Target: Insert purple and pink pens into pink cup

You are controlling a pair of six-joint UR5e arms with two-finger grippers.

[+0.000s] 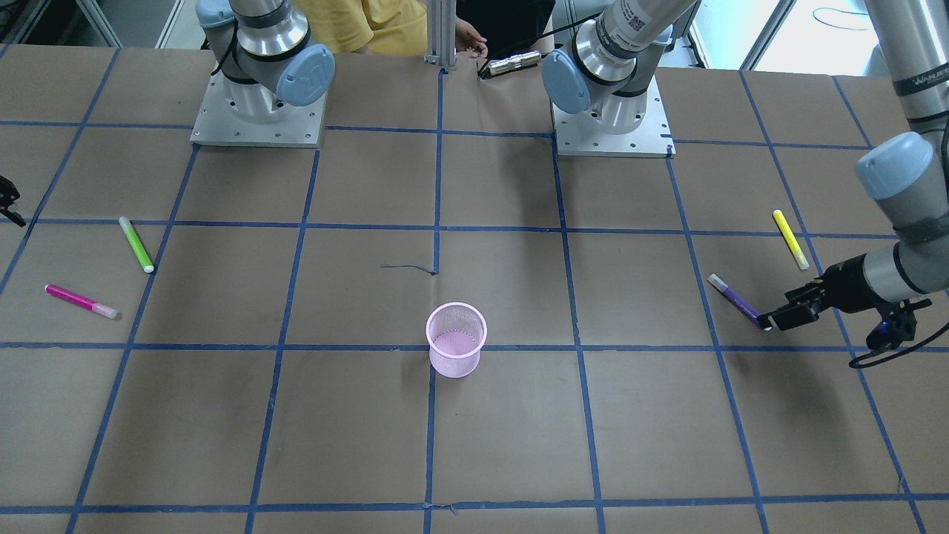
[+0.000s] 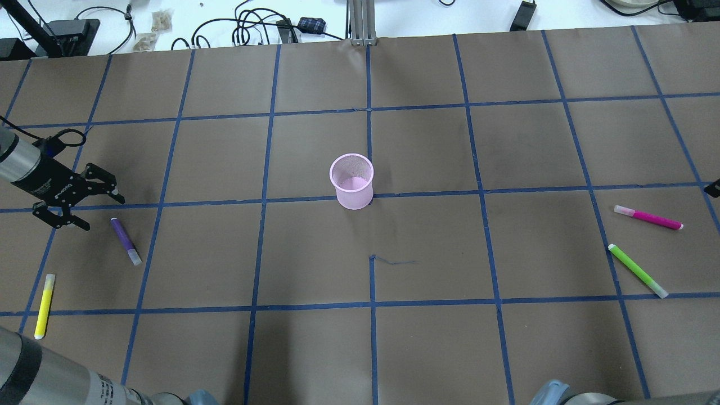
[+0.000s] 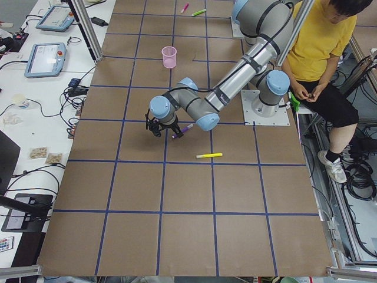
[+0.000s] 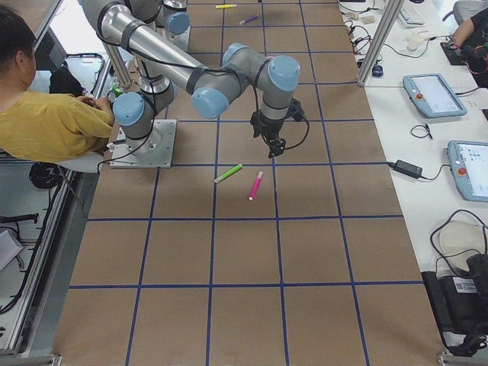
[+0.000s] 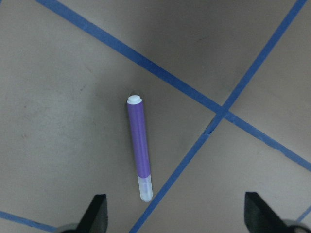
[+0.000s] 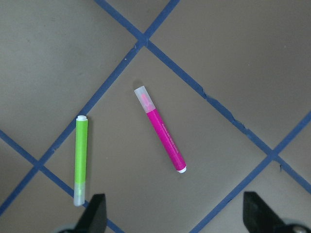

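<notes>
Table: I am working over a brown paper-covered table (image 2: pixel 427 146) that is carrying a grid of blue tape lines.

Cup: the pink wire-mesh cup (image 2: pixel 352 181) is standing upright near the table's middle, on a blue tape line, with nothing showing inside it.

Left gripper: I am holding my left gripper (image 2: pixel 100 212) over the table's left side with its jaws spread wide and gripping nothing.

Right gripper: I am holding my right gripper (image 6: pixel 175 216) over the table's right side, its jaws likewise spread wide and gripping nothing.

Purple pen: the purple pen with a clear cap (image 2: pixel 125 241) is lying flat just beside my left gripper and well apart from the cup. In the left wrist view it is showing between my fingertips (image 5: pixel 97 213).

Pink pen: the magenta-pink pen with a clear cap (image 2: pixel 648 217) is lying flat on the right side, below my right gripper, also well apart from the cup.

Green pen: a lime-green pen (image 2: pixel 637 270) is lying near the pink one without touching it.

Yellow pen: a yellow pen (image 2: pixel 44 305) is lying near the purple one, closer to my base.
</notes>
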